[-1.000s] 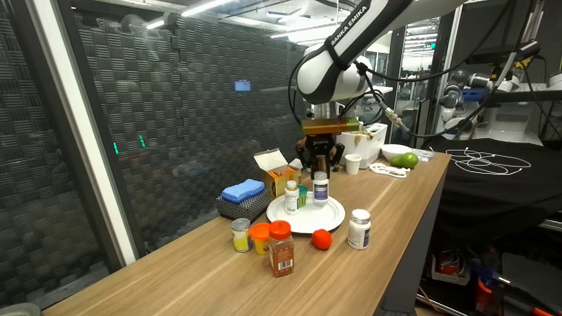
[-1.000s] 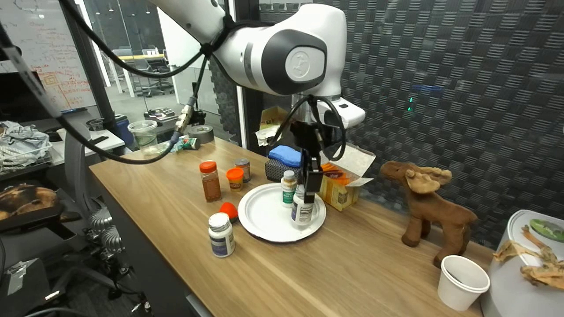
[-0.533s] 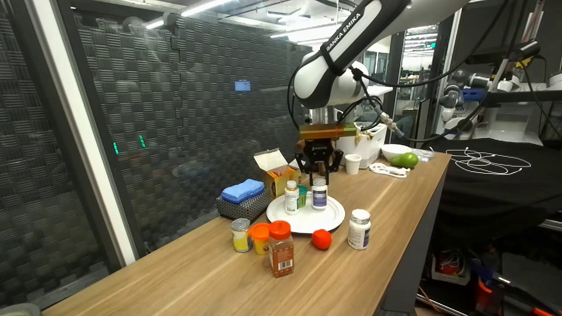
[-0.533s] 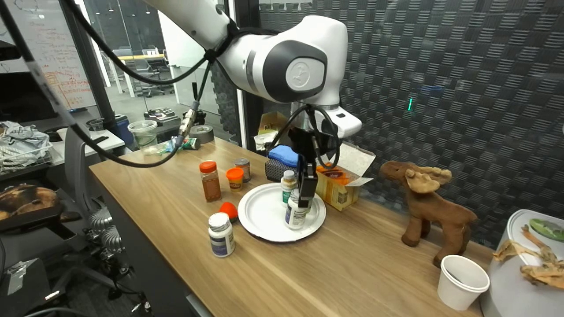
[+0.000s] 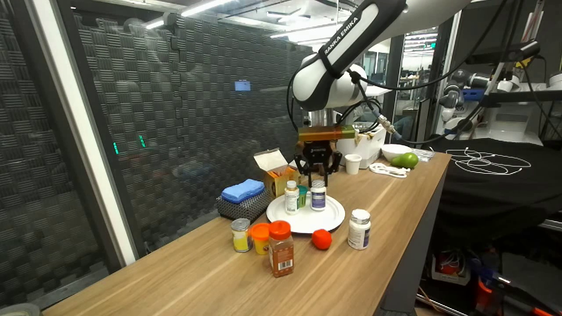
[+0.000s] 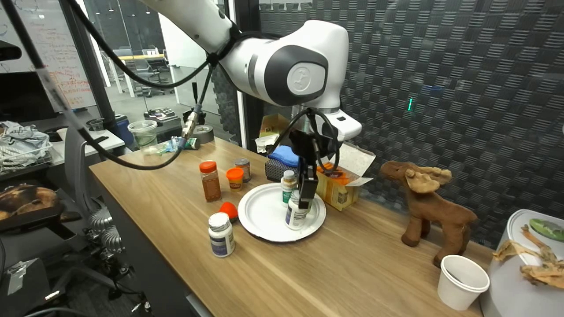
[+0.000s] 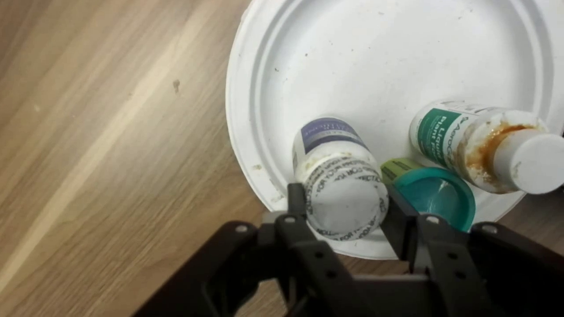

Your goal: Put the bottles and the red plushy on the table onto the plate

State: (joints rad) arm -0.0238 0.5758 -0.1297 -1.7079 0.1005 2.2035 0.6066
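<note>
My gripper point(image 5: 318, 181) is shut on the cap of a white bottle with a purple label point(image 5: 318, 202). The fingers flank the cap in the wrist view point(image 7: 344, 193). This bottle stands upright on the white plate point(image 5: 307, 223). A green-labelled plant food bottle point(image 7: 440, 136) and a small teal-lidded tub point(image 7: 434, 198) are beside it on the plate. The red plushy point(image 5: 322, 239) sits on the table just off the plate's rim. A second white bottle point(image 5: 359, 230) and a red-capped spice bottle point(image 5: 281, 251) stand on the table.
An orange-lidded tub point(image 5: 260, 239) and a can point(image 5: 241, 237) stand by the spice bottle. A blue sponge on a dark block point(image 5: 243, 191) and an open yellow box point(image 5: 281, 177) are behind the plate. A brown moose point(image 6: 434, 211) and white cups point(image 6: 462, 281) stand farther along.
The gripper has come down with the white bottle, from slightly above the plate to standing on it, shifting a little. Between half a second ago and now it barely moved. Other objects are unchanged.
</note>
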